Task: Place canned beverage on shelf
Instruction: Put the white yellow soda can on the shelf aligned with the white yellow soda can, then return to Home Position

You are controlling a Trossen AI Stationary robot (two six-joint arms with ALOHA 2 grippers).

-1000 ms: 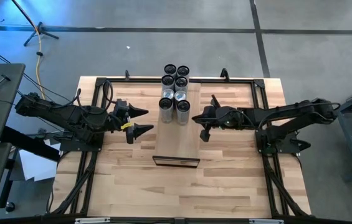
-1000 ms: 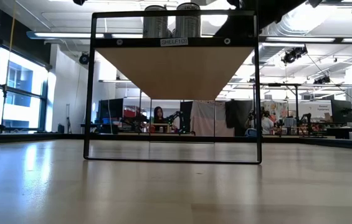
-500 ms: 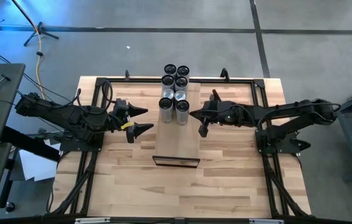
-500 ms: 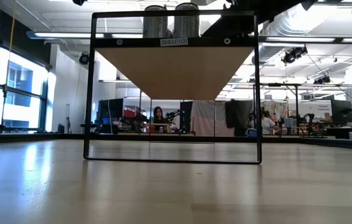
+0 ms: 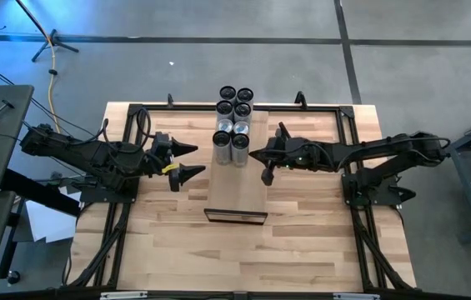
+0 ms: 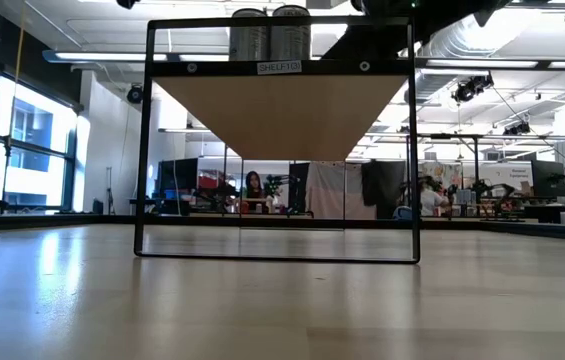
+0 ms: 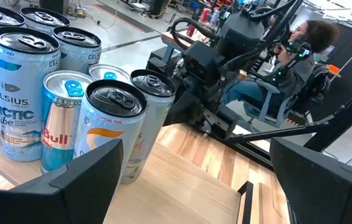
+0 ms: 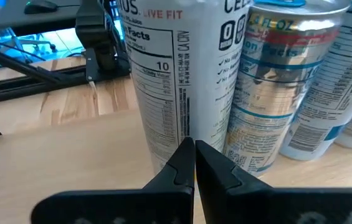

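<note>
eight beverage cans (image 5: 235, 123) are standing upright (long axes vertical) at the far end of the shelf (image 5: 236, 187). the right pincer (image 5: 260, 165), fingers clenched together, is sitting just beside the nearest can (image 8: 182, 74); the left pincer (image 5: 188, 162) is waiting released over the counter (image 5: 302, 242).

Can (image 8: 182, 68) tops beyond the right wrist view's edge

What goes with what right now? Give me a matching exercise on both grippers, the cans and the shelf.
1. left gripper
2. right gripper
3. cans
4. shelf

A. upright, clustered at the far end
B. shut, tips close to a white can
C. near half bare
D. open, beside the shelf, off the cans

Pairs: 1-D, 2-B, 3-A, 4-C
</note>
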